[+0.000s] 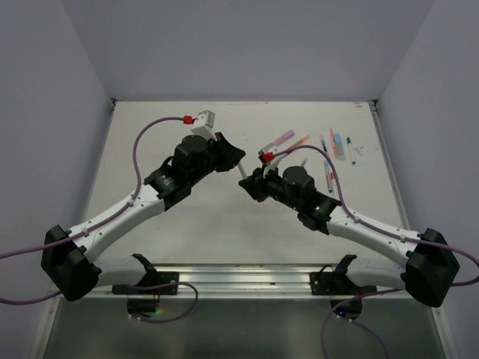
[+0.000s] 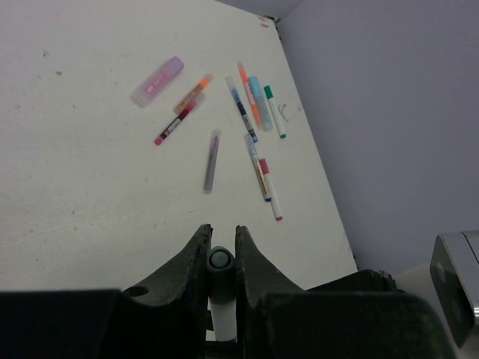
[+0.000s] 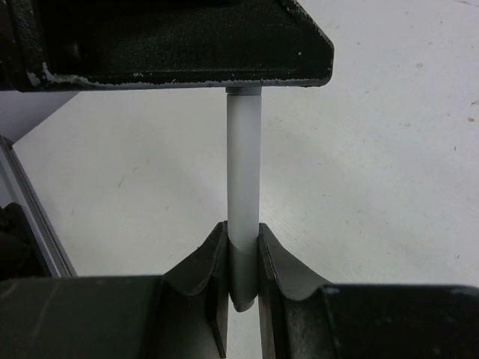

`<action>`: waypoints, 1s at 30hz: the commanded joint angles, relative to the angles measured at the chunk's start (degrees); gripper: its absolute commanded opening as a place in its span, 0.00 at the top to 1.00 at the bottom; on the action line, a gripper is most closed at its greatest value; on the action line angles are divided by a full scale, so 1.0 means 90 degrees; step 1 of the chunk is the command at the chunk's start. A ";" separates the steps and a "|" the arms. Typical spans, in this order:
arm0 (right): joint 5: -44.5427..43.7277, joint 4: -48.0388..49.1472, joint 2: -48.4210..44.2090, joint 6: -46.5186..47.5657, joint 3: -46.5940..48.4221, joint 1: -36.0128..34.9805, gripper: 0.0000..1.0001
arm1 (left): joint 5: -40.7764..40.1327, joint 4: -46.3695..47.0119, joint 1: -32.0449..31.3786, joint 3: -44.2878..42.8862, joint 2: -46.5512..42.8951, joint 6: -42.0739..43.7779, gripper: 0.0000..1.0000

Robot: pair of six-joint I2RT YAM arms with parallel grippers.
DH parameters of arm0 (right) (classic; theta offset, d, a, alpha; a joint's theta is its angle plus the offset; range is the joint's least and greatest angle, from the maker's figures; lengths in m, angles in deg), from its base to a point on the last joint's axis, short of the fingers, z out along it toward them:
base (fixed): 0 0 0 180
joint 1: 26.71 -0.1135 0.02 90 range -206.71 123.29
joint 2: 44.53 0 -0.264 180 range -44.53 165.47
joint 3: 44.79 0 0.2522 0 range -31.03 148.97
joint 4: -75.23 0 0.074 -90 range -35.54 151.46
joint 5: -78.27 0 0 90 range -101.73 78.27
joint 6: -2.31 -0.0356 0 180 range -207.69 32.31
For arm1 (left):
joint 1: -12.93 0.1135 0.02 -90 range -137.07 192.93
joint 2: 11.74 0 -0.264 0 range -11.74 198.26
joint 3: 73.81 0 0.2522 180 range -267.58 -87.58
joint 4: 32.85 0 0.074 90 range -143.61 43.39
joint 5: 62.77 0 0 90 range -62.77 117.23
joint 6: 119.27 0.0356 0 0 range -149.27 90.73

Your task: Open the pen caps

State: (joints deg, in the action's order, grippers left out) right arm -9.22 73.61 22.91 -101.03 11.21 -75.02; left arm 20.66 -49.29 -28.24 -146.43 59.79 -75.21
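**A:** Near the table's (image 1: 187,224) middle, both arms share one white pen (image 3: 243,164), lifted clear of the surface. The left gripper is clenched on the grey cap (image 3: 243,280). At least, I judge that grey end to be the cap.

**B:** And the right gripper is clamped tight across the white barrel. To do this well, pull straight along the pen's axis, with no bending. The left side just anchors while the right draws away.

**A:** A small twist might help break the fit, too. As for pose, both arms reach forward from the near edge, elbows spread outward, wrists turned in, nose to nose.

**B:** Farther back on the right, the other pens (image 2: 241,108) lie scattered. They're clear enough to tell that some are capped.
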 commanded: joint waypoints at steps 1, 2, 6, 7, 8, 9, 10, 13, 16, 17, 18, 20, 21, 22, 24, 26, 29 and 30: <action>0.0103 -0.0783 -0.0071 0.0038 -0.0630 -0.0032 1.00 | -0.1164 0.0747 0.0599 -0.0902 -0.0106 0.0396 1.00; 0.0064 -0.0763 -0.0091 0.0028 -0.0698 -0.0042 1.00 | -0.1319 0.0776 0.0629 -0.0970 -0.0096 0.0406 1.00; 0.0015 -0.0675 -0.0072 -0.0109 -0.0982 -0.0032 1.00 | -0.1779 0.1146 0.0707 -0.1127 -0.0144 0.0367 1.00; 0.0015 -0.0646 -0.0062 -0.0158 -0.1031 -0.0032 1.00 | -0.1828 0.1244 0.0726 -0.1224 -0.0145 0.0396 1.00; 0.0015 -0.0617 -0.0062 -0.0187 -0.1079 -0.0032 1.00 | -0.1993 0.1312 0.0736 -0.1283 -0.0135 0.0406 1.00; -0.0014 -0.0549 -0.0052 -0.0216 -0.1167 -0.0042 1.00 | -0.2062 0.1361 0.0756 -0.1361 -0.0116 0.0426 1.00; -0.0014 -0.0529 -0.0042 -0.0255 -0.1216 -0.0042 1.00 | -0.2131 0.1401 0.0775 -0.1420 -0.0115 0.0455 1.00; -0.0044 -0.0451 -0.0023 -0.0304 -0.1372 -0.0032 1.00 | -0.2327 0.1576 0.0912 -0.1625 -0.0106 0.0455 1.00; -0.0053 -0.0460 0.0026 -0.0314 -0.1470 -0.0032 1.00 | -0.2327 0.1606 0.1127 -0.1956 -0.0057 0.0455 1.00; -0.0034 -0.0460 0.0046 -0.0314 -0.1490 -0.0032 1.00 | -0.2327 0.1596 0.1175 -0.2102 -0.0028 0.0474 1.00; -0.0034 -0.0431 0.0065 -0.0324 -0.1538 -0.0032 1.00 | -0.2327 0.1606 0.1214 -0.2171 0.0001 0.0484 1.00; 0.0024 -0.0383 0.0133 -0.0353 -0.1578 -0.0032 1.00 | -0.2288 0.1635 0.1244 -0.2259 0.0060 0.0553 1.00; 0.0034 -0.0382 0.0153 -0.0353 -0.1597 -0.0042 1.00 | -0.2288 0.1635 0.1273 -0.2337 0.0109 0.0562 1.00; 0.0054 -0.0373 0.0173 -0.0363 -0.1607 -0.0032 1.00 | -0.2278 0.1635 0.1283 -0.2348 0.0129 0.0640 1.00; 0.0102 -0.0334 0.0163 -0.0392 -0.1598 -0.0042 1.00 | -0.2249 0.1577 0.1371 -0.2416 0.0177 0.0709 1.00; 0.0171 -0.0372 0.0163 -0.0461 -0.1491 -0.0032 1.00 | -0.1939 0.1315 0.1536 -0.2397 0.0197 0.0680 1.00; 0.0104 -0.0577 0.0251 -0.0636 -0.0946 -0.0042 1.00 | -0.1742 0.0953 0.1888 -0.2153 0.0207 0.0884 1.00; 0.0054 -0.0616 0.0386 -0.0830 -0.0827 -0.0042 1.00 | -0.1693 0.0807 0.2053 -0.2075 0.0255 0.0953 1.00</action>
State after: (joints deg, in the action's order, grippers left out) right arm -8.94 67.73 25.62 -105.20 -2.04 -75.17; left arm 4.77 -38.14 -12.83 -167.08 60.79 -69.65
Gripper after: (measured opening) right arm 0.190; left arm 0.173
